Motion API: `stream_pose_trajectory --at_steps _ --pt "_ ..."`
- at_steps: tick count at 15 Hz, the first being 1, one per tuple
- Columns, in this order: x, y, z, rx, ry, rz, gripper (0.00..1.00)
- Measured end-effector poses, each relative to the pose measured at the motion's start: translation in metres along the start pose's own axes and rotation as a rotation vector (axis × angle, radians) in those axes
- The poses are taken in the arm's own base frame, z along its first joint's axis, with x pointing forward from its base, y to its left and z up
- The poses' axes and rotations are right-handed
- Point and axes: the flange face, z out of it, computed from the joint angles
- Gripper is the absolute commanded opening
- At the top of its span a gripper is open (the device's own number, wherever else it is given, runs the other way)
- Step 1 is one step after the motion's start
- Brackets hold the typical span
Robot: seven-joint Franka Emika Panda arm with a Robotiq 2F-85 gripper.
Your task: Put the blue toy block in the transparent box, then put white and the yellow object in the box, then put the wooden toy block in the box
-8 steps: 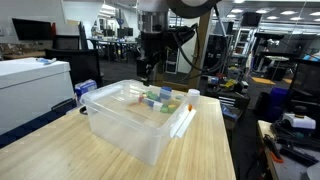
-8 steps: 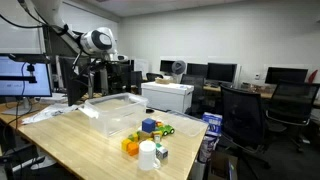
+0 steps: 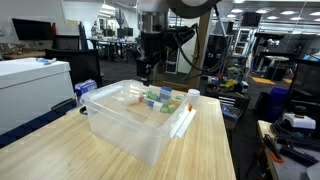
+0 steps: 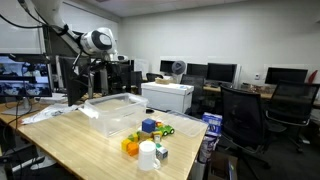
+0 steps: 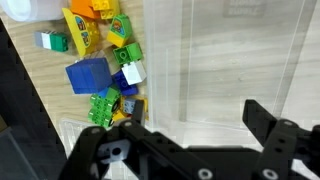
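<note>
The transparent box [image 3: 128, 122] stands in the middle of the wooden table; it also shows in an exterior view [image 4: 112, 108] and in the wrist view [image 5: 230, 55], and looks empty. A cluster of small toys lies beside it. The blue toy block [image 5: 88, 75] is in that cluster and also shows in an exterior view [image 4: 148, 126]. A bright yellow object [image 5: 84, 28] lies just beyond it. I cannot make out the wooden toy block. My gripper [image 5: 195, 112] is open and empty, hovering above the box's edge nearest the toys; it shows in both exterior views [image 3: 147, 72] [image 4: 86, 86].
Small green blocks [image 5: 103, 108] and a green-and-white piece [image 5: 50, 41] lie among the toys. A white container with a white top [image 3: 193, 97] stands by the box, also seen in an exterior view [image 4: 148, 155]. Office chairs and desks surround the table.
</note>
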Motion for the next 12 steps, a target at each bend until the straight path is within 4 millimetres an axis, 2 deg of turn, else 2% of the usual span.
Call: stream_pose_trajectory --at_steps 3,5,6,7,10,12 --pt "0.0 0.0 0.0 0.001 0.003 -0.004 1.0" --pt "0.006 0.01 -0.002 0.03 0.001 0.006 1.0" --pt "0.018 0.045 0.0 0.095 -0.017 0.062 1.0" --pt "0.021 0.059 0.002 0.115 -0.024 0.075 1.0" --pt "0.031 0.14 0.018 0.179 -0.051 0.131 1.0" --pt "0.032 0.18 0.031 0.198 -0.069 0.118 1.0"
